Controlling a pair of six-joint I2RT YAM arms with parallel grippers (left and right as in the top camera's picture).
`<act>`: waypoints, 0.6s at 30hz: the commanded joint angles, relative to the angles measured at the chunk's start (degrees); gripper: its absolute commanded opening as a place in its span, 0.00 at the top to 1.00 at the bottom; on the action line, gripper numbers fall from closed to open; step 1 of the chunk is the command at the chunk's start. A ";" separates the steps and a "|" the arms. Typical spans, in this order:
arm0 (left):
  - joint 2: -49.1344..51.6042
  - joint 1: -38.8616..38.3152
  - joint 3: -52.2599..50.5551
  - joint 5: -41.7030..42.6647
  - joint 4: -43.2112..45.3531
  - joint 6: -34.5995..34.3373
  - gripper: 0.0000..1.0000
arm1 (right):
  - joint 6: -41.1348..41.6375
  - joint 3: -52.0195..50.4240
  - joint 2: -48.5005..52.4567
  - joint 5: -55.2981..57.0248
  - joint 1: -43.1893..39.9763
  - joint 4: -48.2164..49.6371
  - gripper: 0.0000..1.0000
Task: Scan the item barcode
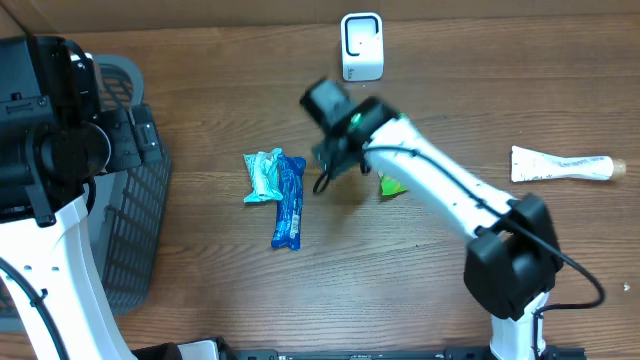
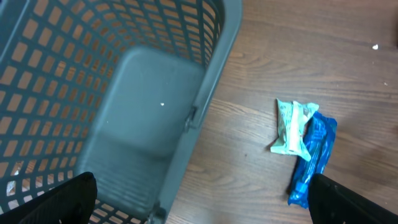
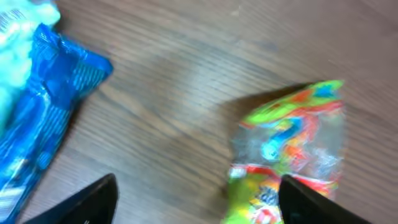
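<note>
**A:** Our right gripper (image 3: pixel 198 183) hangs with its jaws spread, gripping nothing. The green packet (image 3: pixel 289 143) lies flat on the table just beneath it, on the near side of the scanner (image 1: pixel 361 45).

**B:** Then we judge we're at the pick-up. We'd close on the packet, lift it, and turn its barcode to the scanner, though we can't see the barcode.

**A:** Our left gripper (image 2: pixel 200 186) is spread and empty too, over the basket (image 2: pixel 211 81), far left of the scanner.

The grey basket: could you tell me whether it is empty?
Empty where visible: the left wrist view shows the basket with a bare floor and mesh walls, nothing inside.
</note>
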 commanded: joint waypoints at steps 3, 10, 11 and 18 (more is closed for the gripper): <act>0.24 0.24 1.05 -0.35 0.11 0.61 0.00 | 0.24 5.92 -0.68 -3.23 -9.35 -4.37 0.14; 0.24 0.24 1.05 -0.35 0.11 0.61 0.00 | -6.21 -0.57 1.25 -13.38 -19.63 -2.97 0.17; 0.24 0.24 1.05 -0.35 0.11 0.61 0.00 | -6.69 -1.70 1.81 -14.51 -20.37 -2.25 0.19; 0.24 0.26 1.05 -0.35 0.11 0.61 0.00 | -7.61 -8.28 2.67 -14.82 -20.06 4.44 0.20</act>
